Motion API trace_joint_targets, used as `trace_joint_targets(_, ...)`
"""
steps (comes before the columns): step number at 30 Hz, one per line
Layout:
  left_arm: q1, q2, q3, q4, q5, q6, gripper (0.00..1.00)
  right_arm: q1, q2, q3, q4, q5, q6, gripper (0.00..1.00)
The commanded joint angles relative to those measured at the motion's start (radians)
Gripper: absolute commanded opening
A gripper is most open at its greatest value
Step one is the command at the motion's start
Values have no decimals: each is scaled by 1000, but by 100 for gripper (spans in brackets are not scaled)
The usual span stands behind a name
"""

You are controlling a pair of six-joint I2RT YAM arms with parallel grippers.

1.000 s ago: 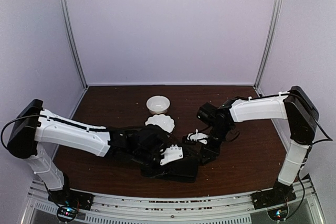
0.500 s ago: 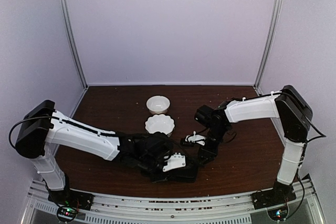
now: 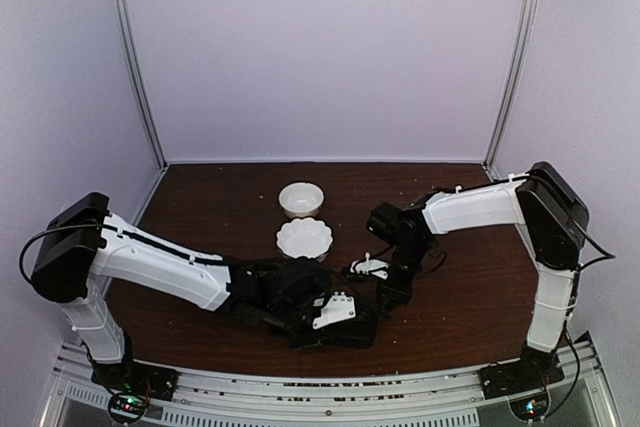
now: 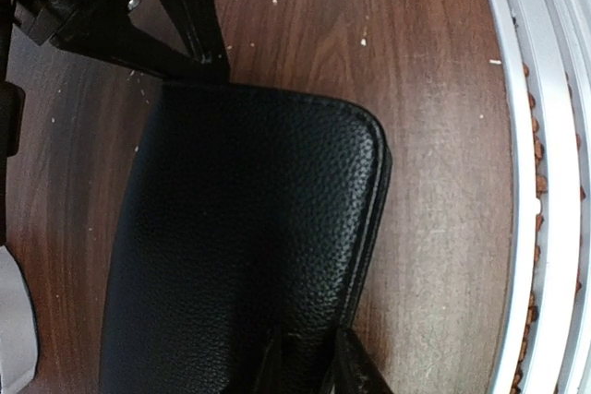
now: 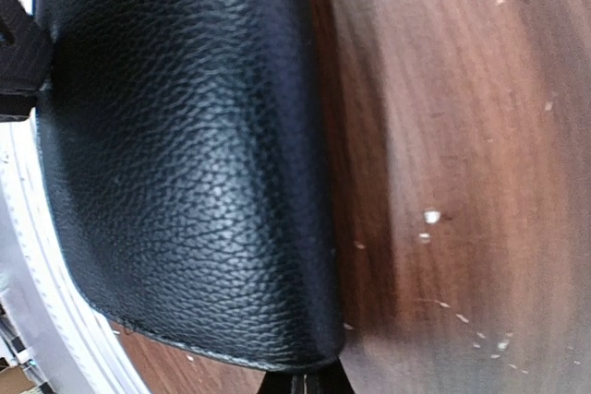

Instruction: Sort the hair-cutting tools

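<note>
No scissors or black stick tools show in any view. A flat black leather case [image 3: 335, 333] lies near the table's front edge, between my two grippers. My left gripper [image 4: 312, 368] is low over the case [image 4: 249, 228], one finger on its top and the other against its side edge, and it looks shut on that edge. My right gripper [image 5: 305, 385] has its fingertips pressed together at the case's [image 5: 185, 136] corner; whether they pinch it is unclear. In the top view the left gripper [image 3: 350, 317] is over the case's left part and the right gripper [image 3: 388, 297] is at its right end.
A round white bowl [image 3: 301, 199] and a scalloped white bowl [image 3: 304, 238] stand behind the case at mid-table. The metal rail [image 4: 545, 182] of the table's front edge runs close beside the case. Part of the right gripper [image 4: 120, 16] shows at the case's far end.
The left arm has stretched further right and lower over the case. The right arm has barely moved at the case's right end.
</note>
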Motion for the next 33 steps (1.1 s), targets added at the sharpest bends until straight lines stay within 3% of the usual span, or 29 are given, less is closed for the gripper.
trace_joint_targets(1, 8, 64, -8, 4, -180, -62, 21, 2, -19, 62, 28, 161, -9, 0)
trace_joint_targets(6, 9, 65, -3, 0, -290, -123, 13, 0, 7, 145, -10, 258, -61, 0)
trace_joint_targets(12, 12, 76, 3, 10, -346, -186, 0, -5, -8, 126, -32, 290, -126, 0)
trace_joint_targets(19, 33, 94, 16, 10, -381, -219, 0, -4, -55, 58, -55, 267, -217, 0)
trace_joint_targets(24, 44, 93, 12, 19, -388, -226, 0, -3, -80, 37, -79, 142, -202, 0)
trace_joint_targets(28, 41, 76, 8, 37, -304, -182, 0, -3, -83, 43, -61, 142, -162, 0)
trace_joint_targets(33, -9, 10, -20, 65, -295, -76, 33, -5, -26, 111, -59, 186, -153, 0)
